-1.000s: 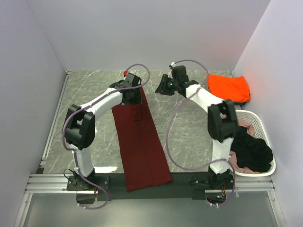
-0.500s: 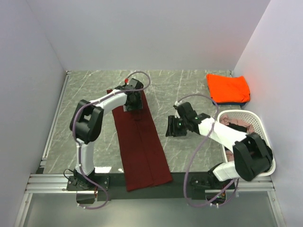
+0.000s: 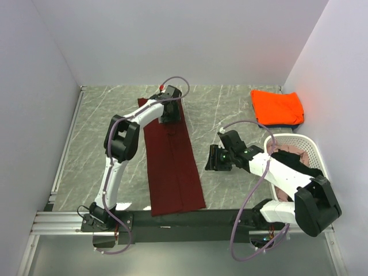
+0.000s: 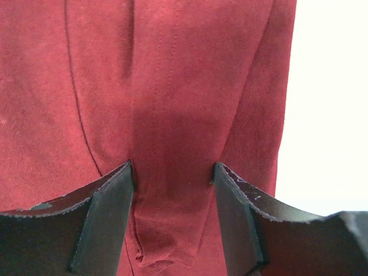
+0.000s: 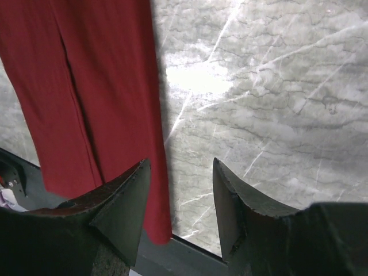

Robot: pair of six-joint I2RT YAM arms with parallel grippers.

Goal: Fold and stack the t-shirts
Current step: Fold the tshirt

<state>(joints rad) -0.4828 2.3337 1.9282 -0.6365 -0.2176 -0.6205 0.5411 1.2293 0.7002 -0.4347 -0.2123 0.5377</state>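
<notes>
I take the maroon shirt (image 3: 172, 155) as my marker. It lies flat on the surface (image 3: 115, 115) as a long narrow strip, sleeves already folded in, with a seam line running down its length.

My left fingers (image 3: 171, 115) sit on its far end. They are apart, tips down on the cloth, with a low ridge of fabric bunched between them; nothing is clamped yet. I judge they are placed there to press on the cloth and slide the flat shirt away from the near edge, toward the back.

My right fingers (image 3: 213, 161) hover to the right of the strip, about level with its middle. They are apart, empty and clear of the cloth. From there they could pin the fold line or take a corner.

Well off to the maroon shirt's far right, the orange shirt (image 3: 278, 107) lies folded on a dark blue one (image 3: 287, 123), so I read that as the stack. To the strip's right, the basket (image 3: 294, 137) holds a black shirt (image 3: 299, 165) not yet folded.
</notes>
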